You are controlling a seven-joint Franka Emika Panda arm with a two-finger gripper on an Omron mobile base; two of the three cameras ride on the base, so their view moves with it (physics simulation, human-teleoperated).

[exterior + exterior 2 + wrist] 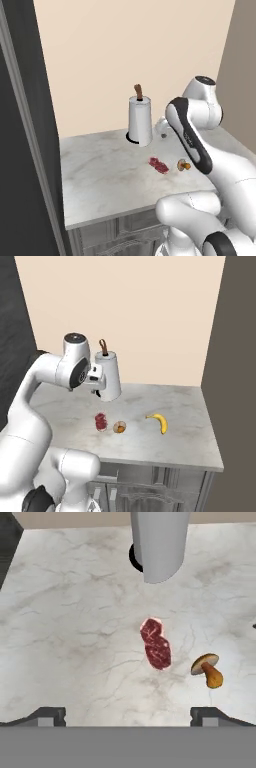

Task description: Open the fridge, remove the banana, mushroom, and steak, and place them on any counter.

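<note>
The steak [156, 644], flat and red with pale marbling, lies on the marbled counter [65, 637]. The tan mushroom [207, 669] lies on its side just right of it. In the right base view the steak [101, 421], the mushroom [119, 427] and the yellow banana [160, 422] lie in a row on the counter [190, 406]. My gripper [98, 390] hangs open and empty above the counter, over the steak. Its fingertips [47, 716] stand wide apart at the bottom of the hand view. The dark fridge [25, 150] fills the left edge.
A white paper towel roll [140, 121] on a holder stands at the back of the counter, just behind the steak. A beige wall runs behind the counter, and a dark wall panel [235, 381] closes its right end. Grey cabinet doors sit below the counter.
</note>
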